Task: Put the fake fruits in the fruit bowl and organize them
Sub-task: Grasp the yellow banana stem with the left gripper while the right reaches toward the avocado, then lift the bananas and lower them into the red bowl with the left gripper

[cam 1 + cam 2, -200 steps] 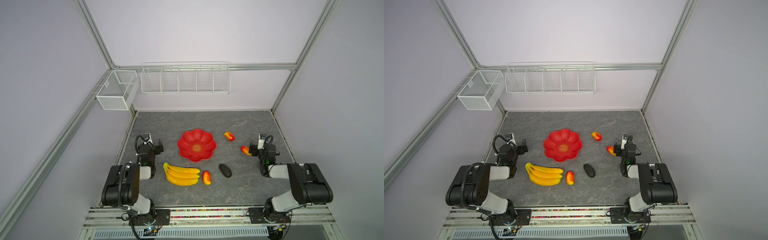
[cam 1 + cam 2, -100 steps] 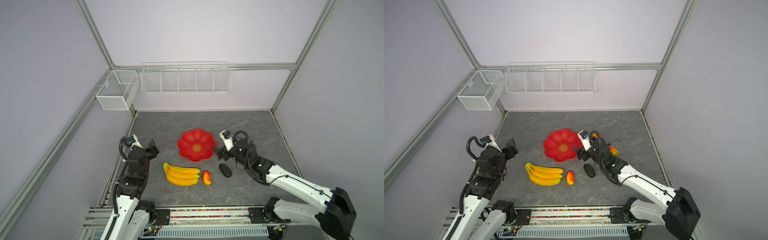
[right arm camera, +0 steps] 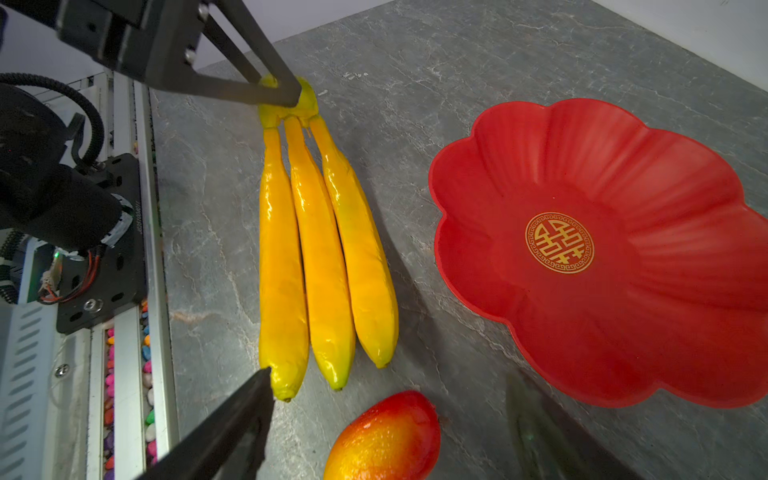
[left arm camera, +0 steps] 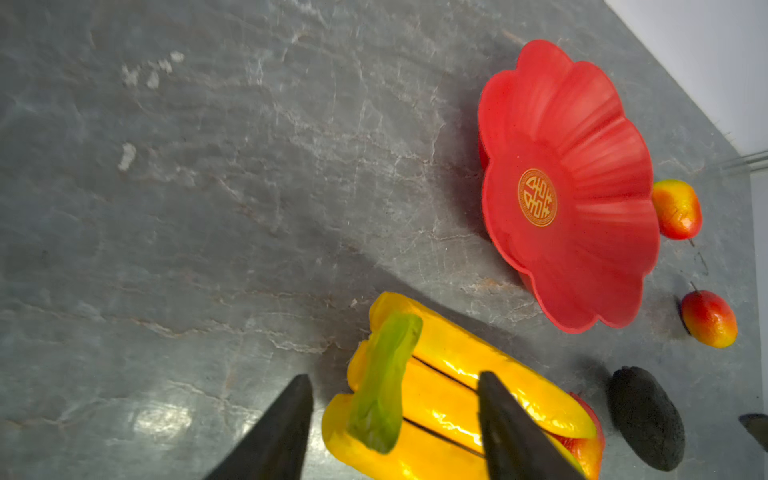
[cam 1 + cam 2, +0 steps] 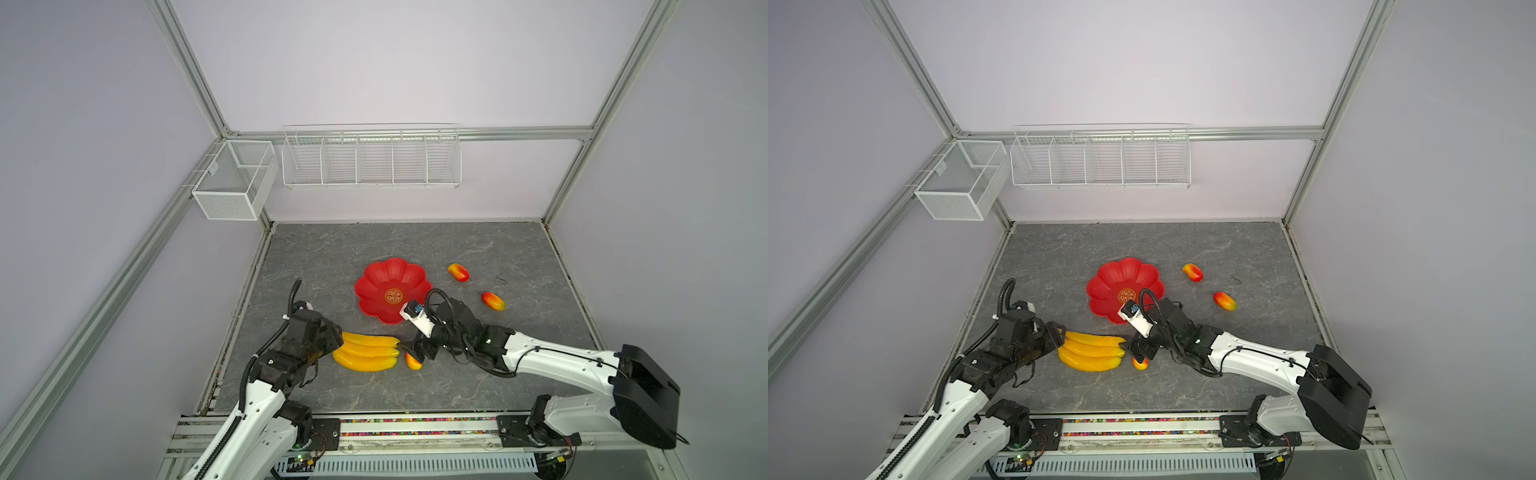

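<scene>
3 mangoes (image 5: 458,272) (image 5: 493,301) (image 5: 413,360), 1 avocado (image 4: 646,417), 1 banana bunch (image 5: 365,353), 1 bowl (image 5: 374,270), 4 fingers (image 4: 274,432) (image 3: 224,440) spread, empty

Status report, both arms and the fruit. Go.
Left gripper open astride bananas' stem. Right gripper open over near mango. Bowl empty, fruit on table. Right arm overhangs bowl's near edge, crowding bananas' path.

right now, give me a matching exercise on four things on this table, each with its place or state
Things
1. glossy yellow banana bunch
2. red flower-shaped bowl
3. red-and-yellow mango-like fruit nearest the bananas
4. dark avocado-like oval

States
A. empty
B. between the fingers of the open right gripper
C. shows only in the left wrist view
D. green stem between the fingers of the left gripper

Pairs: 1-D, 2-A, 3-B, 4-C
</scene>
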Controlling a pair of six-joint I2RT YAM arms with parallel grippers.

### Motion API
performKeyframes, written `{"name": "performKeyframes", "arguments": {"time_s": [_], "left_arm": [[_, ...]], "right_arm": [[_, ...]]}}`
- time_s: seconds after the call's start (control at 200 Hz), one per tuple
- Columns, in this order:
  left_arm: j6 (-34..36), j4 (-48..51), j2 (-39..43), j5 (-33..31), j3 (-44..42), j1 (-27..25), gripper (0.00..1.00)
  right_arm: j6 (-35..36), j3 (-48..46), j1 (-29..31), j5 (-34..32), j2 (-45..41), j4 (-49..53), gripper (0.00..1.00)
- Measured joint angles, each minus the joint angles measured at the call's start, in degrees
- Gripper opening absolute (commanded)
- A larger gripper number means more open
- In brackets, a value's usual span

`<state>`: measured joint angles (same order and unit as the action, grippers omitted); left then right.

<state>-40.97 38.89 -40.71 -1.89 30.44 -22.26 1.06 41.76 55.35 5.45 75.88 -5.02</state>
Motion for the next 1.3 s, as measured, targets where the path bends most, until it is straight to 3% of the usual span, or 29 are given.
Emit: {"name": "performKeyframes", "arguments": {"time_s": [0.13, 0.225, 0.38, 0.665, 1.045, 1.175, 1.299], "left_arm": [[-0.61, -0.76, -2.54, 0.5, -1.2, 0.0, 0.57], [-0.66, -3.02, -5.99, 0.9, -2.36, 0.0, 0.51], [0.35, -4.66, -10.51, 0.72, -3.32, -0.17, 0.3], [4.22, -5.4, -7.98, 0.9, -3.3, -0.42, 0.0], [5.92, -5.64, -6.97, 8.33, -1.68, -2.6, 0.0], [6.54, -3.89, -9.84, 9.18, 5.22, -2.99, 0.0], [8.33, -2.99, -15.52, 4.48, 16.52, -3.28, 0.0]], "right_arm": [[-2.03, -0.31, -2.73, 2.95, -0.72, -1.03, 0.88], [-3.32, -0.42, -4.79, 4.68, -0.72, -1.79, 0.88], [-4.74, -1.29, -6.49, 6.4, -0.79, -2.93, 0.88], [-6.73, -1.73, -8.83, 8.59, -0.76, -4.0, 0.88], [-8.98, -1.75, -11.72, 10.1, -0.09, -5.18, 0.88], [-11.37, -3.21, -15.26, 9.99, -0.72, -6.64, 0.88], [-13.09, -6.86, -18.6, 8.02, -5.97, -6.67, 0.89]]}}
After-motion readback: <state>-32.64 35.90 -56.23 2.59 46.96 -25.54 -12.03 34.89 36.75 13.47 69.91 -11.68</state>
